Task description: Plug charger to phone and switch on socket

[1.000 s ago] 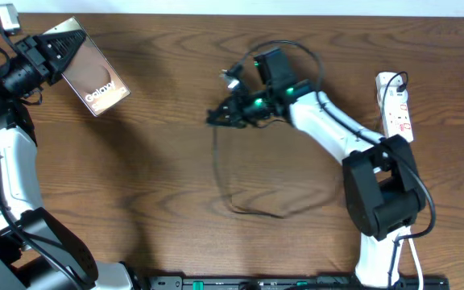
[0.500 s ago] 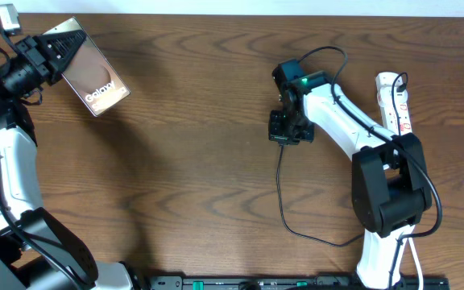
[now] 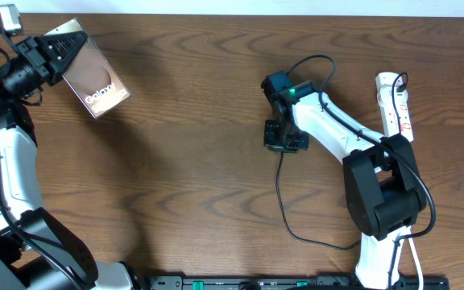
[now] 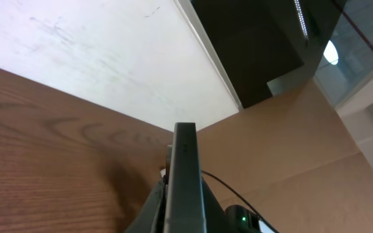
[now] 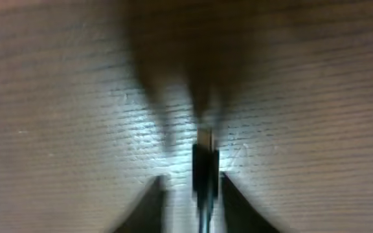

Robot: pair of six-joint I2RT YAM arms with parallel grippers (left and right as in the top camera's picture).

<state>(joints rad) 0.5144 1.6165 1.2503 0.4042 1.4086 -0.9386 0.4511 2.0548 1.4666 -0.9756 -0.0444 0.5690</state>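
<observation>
The bronze phone (image 3: pixel 95 80) with white lettering hangs above the table's far left corner, and my left gripper (image 3: pixel 55 48) is shut on its end. In the left wrist view the phone's (image 4: pixel 185 181) thin edge stands upright between the fingers. The charger (image 3: pixel 279 189), a thin black cable, curls over the wood from near the right arm's base up to my right gripper (image 3: pixel 284 138) at mid-table. In the blurred right wrist view its plug tip (image 5: pixel 204 171) stands between the open fingers of the right gripper (image 5: pixel 192 177), with a clear gap on the left side. The white socket (image 3: pixel 396 105) lies at the far right.
The right arm's black base (image 3: pixel 381 193) stands at the front right, well in front of the socket. A thicker black arm cable (image 3: pixel 316 63) loops behind the right wrist. A black rail (image 3: pixel 256 282) runs along the table's front edge.
The right gripper swung right from mid-table with the charger, then came back a little to the left. Its jaws have parted around the plug tip. The left arm and the phone have not moved.
</observation>
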